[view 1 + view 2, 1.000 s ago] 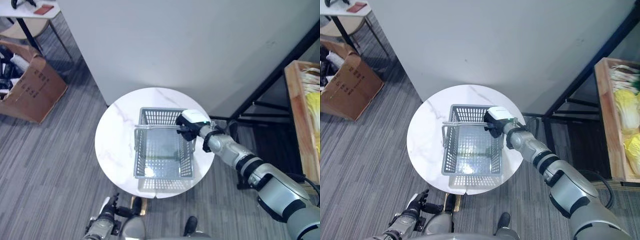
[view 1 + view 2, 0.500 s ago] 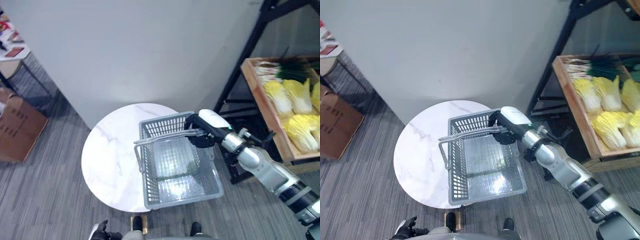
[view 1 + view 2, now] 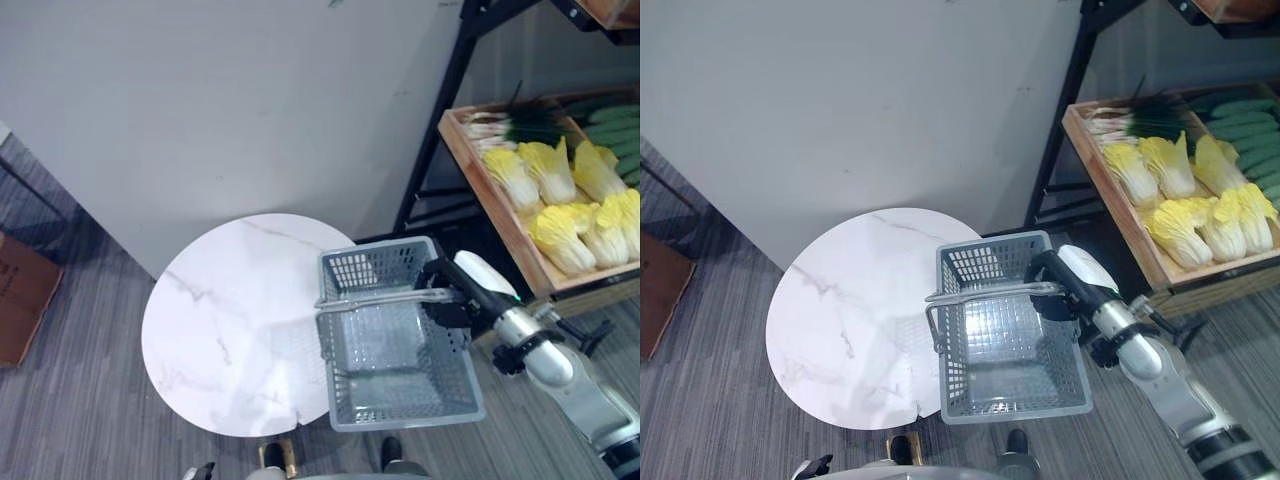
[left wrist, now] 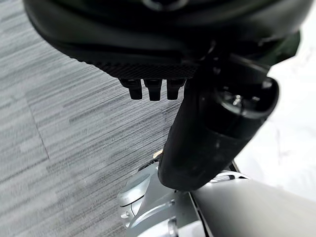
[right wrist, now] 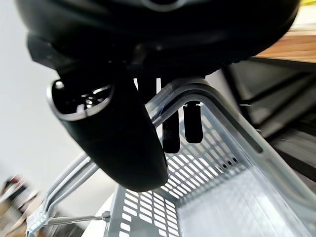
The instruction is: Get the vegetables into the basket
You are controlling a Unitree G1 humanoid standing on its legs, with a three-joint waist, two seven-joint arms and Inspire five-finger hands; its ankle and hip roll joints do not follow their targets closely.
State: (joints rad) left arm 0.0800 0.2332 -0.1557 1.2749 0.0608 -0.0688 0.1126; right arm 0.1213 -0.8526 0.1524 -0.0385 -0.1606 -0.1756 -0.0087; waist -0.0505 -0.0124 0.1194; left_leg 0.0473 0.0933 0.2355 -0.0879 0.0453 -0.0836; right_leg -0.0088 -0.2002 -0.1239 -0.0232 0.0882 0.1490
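One grey plastic mesh basket (image 3: 1010, 345) hangs empty from my right hand (image 3: 1072, 285), fingers curled round its plastic handle (image 3: 990, 292), half off the round white marble table (image 3: 855, 315). The yellow cabbages (image 3: 1200, 210) lie in the wooden crate (image 3: 1120, 215) to my right, nearest that arm. My left hand (image 4: 197, 133) hangs relaxed over the floor.

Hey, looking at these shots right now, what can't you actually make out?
- Right hand on the basket handle: its fingers are mostly hidden under the hand in the eye views.
- Left hand: wrist view leaves its fingertips' curl unclear.
- Crate of cabbages: its right part is cut off by the view's edge.
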